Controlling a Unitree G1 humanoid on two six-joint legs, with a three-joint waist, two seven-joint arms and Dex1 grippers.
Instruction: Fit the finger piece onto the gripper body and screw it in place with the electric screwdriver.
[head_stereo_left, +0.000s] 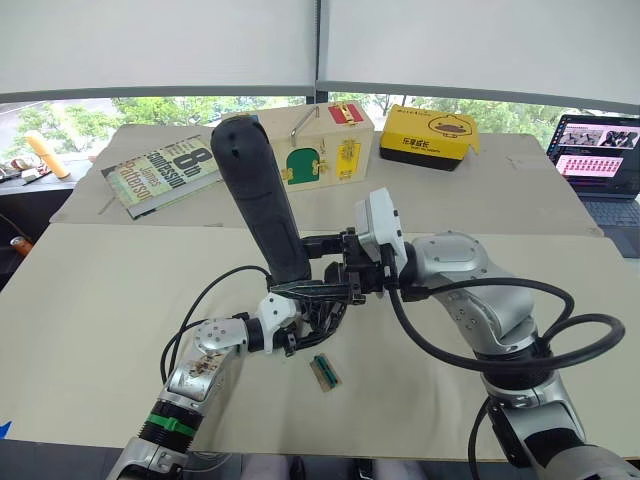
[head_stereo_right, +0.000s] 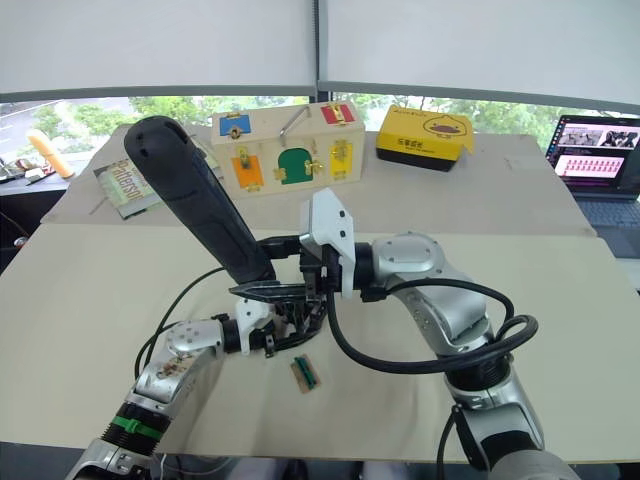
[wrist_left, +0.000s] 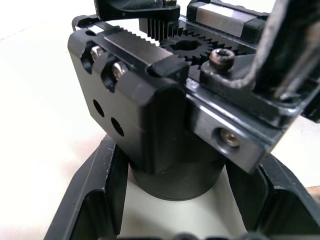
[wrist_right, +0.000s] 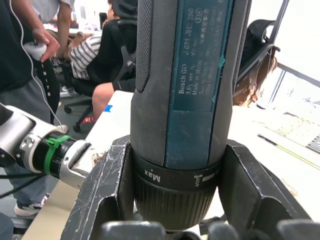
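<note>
Electric screwdriver gripped upright-tilted between the 2 right fingers, above the counter. Gripper body clamped between the 2 left fingers, directly beneath the screwdriver's lower end.

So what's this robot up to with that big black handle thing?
It is putting a small device together. Its right gripper is clamped on the electric screwdriver, tilted with the tip pointing down at the gripper body, which the left gripper holds just above the table. A small green-and-tan block lies on the table just in front of them. I can't tell whether the finger piece is fitted yet.
</note>
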